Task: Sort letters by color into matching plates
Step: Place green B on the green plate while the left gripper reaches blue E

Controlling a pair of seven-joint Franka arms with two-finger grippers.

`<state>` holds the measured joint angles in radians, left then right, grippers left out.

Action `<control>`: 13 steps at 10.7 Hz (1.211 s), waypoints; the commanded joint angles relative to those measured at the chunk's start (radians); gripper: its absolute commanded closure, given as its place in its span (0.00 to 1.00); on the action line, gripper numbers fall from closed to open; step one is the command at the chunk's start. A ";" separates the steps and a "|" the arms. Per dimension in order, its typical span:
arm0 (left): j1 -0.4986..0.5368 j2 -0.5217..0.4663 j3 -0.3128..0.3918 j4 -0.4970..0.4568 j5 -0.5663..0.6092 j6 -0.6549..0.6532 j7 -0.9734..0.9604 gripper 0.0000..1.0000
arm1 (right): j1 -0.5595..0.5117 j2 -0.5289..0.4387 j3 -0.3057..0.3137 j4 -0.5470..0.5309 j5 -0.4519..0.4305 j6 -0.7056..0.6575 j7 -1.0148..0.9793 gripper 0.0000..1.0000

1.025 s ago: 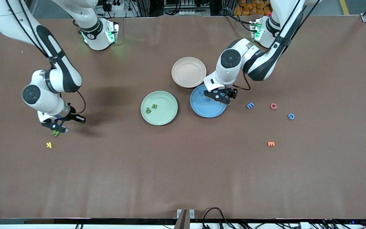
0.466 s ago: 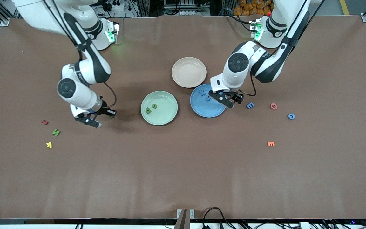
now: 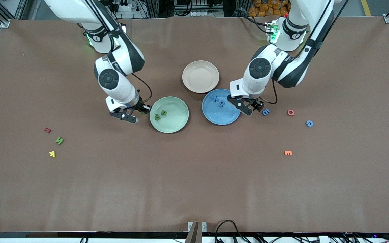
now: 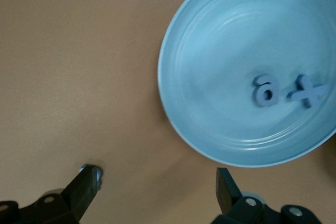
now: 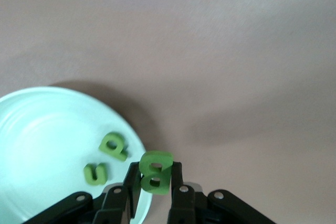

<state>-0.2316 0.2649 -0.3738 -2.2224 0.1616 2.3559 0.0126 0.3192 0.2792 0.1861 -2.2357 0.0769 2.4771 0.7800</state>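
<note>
Two arms reach over a wide brown table (image 3: 194, 189), whose whole stretch nearest the front camera lies bare and open. Three plates cluster near the middle: the beige-pink plate (image 3: 201, 76) farthest from the camera, its rim overlapping that of the blue plate (image 3: 221, 107), and the mint green plate (image 3: 169, 114) just beside the blue one, a narrow strip of table between their rims. The right pincer (image 3: 137, 115) hangs just at the green plate's edge on the right arm's side, its fingers clamped together on a green letter B (image 5: 155, 172) (the wrist view shows it upright between the pads, right at the rim). The left pincer (image 3: 252, 108) hovers over the table beside the blue plate's edge toward the left arm's end, fingers spread wide with nothing between them. Inside the green plate lie a green P (image 3: 157, 117) and a green U (image 3: 163, 112), close together; inside the blue plate lie a blue X (image 3: 215, 98) and a blue lowercase a (image 3: 221, 103). A blue E (image 3: 265, 111) sits just beside the left pincer, then a pink Q (image 3: 290, 112), a blue G (image 3: 309, 123) and an orange E (image 3: 288, 153), spaced apart. Toward the right arm's end lie a green N (image 3: 59, 140), a red letter (image 3: 47, 129) and a yellow K (image 3: 52, 154).
</note>
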 commanded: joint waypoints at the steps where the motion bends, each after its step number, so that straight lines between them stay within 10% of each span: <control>1: 0.028 -0.064 0.027 -0.120 -0.001 0.127 0.075 0.00 | 0.070 0.030 -0.016 0.046 0.017 -0.017 0.090 0.94; 8: 0.029 -0.059 0.156 -0.272 -0.002 0.377 0.268 0.00 | 0.143 0.121 -0.016 0.149 0.023 -0.017 0.217 0.93; 9: 0.028 -0.050 0.176 -0.275 -0.002 0.388 0.302 0.00 | 0.143 0.121 -0.016 0.152 0.023 -0.017 0.220 0.84; 10: 0.031 -0.040 0.177 -0.272 -0.002 0.388 0.306 0.00 | 0.143 0.121 -0.016 0.153 0.023 -0.018 0.228 0.01; 13: 0.031 -0.013 0.179 -0.270 -0.004 0.404 0.306 0.00 | 0.141 0.118 -0.027 0.160 0.020 -0.033 0.219 0.00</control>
<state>-0.2034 0.2364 -0.1982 -2.4861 0.1617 2.7319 0.2956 0.4473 0.3947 0.1791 -2.0980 0.0829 2.4682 0.9913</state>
